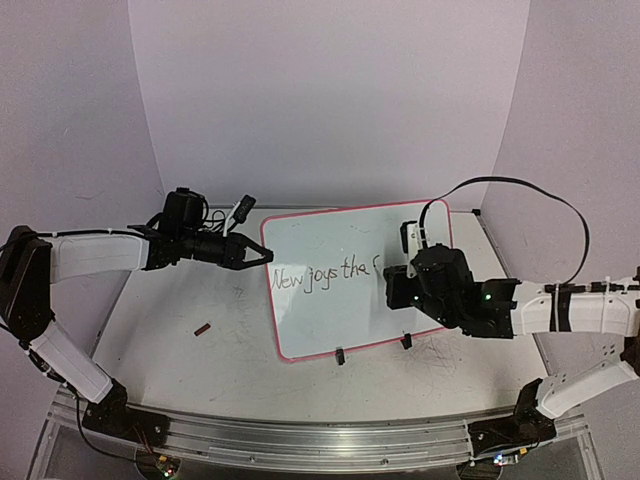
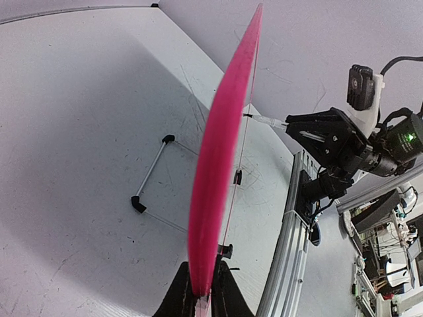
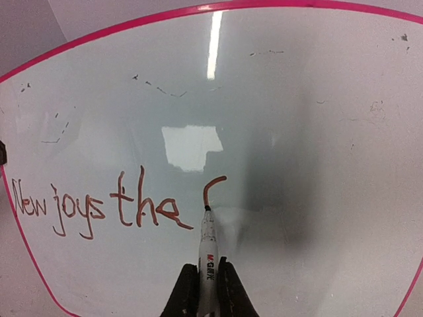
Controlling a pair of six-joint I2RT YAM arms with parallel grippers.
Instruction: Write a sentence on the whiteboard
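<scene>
The whiteboard [image 1: 340, 310] stands on the table with a pink rim and rounded corners. My left gripper [image 1: 262, 256] is shut on its left edge; the left wrist view shows the pink rim [image 2: 218, 152] edge-on, running away from the closed left gripper [image 2: 201, 294]. The sentence [image 1: 322, 277] reads "New joys the", followed by a fresh curved stroke. My right gripper [image 1: 395, 283] is shut on a white marker [image 3: 207, 244], whose tip touches the board at the bottom of that stroke. In the right wrist view the sentence [image 3: 99, 205] sits left of my right gripper [image 3: 207, 281] on the whiteboard [image 3: 317, 132].
A small dark red cap [image 1: 203, 328] lies on the tabletop left of the board. Black clips [image 1: 340, 355] stick out at the board's bottom edge. A thin wire bracket with black ends [image 2: 151, 175] lies on the table. A metal rail [image 1: 300, 440] runs along the near edge.
</scene>
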